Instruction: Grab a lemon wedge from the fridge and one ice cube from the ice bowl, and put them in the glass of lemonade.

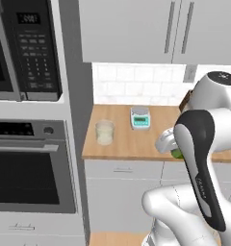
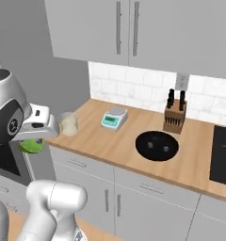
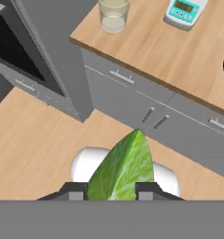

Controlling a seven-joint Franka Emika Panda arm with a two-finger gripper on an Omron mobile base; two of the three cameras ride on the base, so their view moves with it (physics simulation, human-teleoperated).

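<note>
- The claw (image 3: 112, 190) is closed on the lemon wedge (image 3: 124, 169), which stands up between its two fingers.
- It seems to hang off the counter (image 1: 132, 139) edge, above the floor.
- The glass (image 1: 104, 132) stands well apart, on the counter's left end.

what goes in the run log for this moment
gripper: shut on lemon wedge | position: off the counter edge | glass of lemonade: on counter, wedge not in

I see the lemon wedge (image 3: 124, 169), green-yellow and pointed, clamped between my jaws above the floor. The glass of lemonade (image 1: 104, 132) stands upright near the counter's front edge.
</note>
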